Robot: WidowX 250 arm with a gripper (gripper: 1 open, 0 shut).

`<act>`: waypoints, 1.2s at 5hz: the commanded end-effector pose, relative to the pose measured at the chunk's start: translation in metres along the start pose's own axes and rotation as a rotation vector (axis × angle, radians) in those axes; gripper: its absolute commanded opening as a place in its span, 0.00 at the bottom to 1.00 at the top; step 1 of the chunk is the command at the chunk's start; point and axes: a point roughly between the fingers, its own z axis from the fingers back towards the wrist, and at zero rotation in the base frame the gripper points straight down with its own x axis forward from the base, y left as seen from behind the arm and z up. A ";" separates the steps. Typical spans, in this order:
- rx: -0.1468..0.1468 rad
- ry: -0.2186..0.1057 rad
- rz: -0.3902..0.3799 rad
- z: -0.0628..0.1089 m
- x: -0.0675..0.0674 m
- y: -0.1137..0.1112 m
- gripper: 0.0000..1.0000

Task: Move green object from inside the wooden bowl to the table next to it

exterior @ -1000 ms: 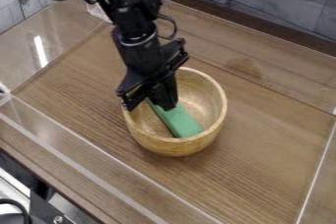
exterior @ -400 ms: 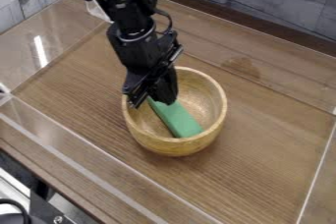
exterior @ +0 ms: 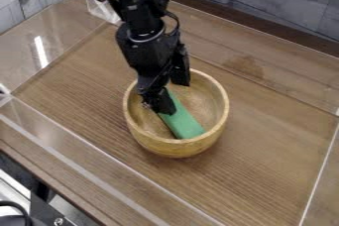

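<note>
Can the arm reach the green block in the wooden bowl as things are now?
Probably yes. The end effector is already down inside the wooden bowl, right at the upper end of the green block, and nothing else lies in the bowl to block it.

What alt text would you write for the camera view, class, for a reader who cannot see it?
A black robot arm reaches steeply down into a round wooden bowl, its gripper open over the upper end of a green block lying inside. The bowl sits on a brown wood-grain table bordered by low clear walls.
</note>
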 end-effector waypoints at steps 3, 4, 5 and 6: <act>-0.020 0.013 0.003 -0.020 0.005 -0.007 1.00; -0.008 0.016 -0.022 -0.032 0.007 0.005 1.00; -0.007 0.013 -0.034 -0.033 0.009 0.020 1.00; -0.006 0.014 -0.041 -0.031 0.010 0.029 0.00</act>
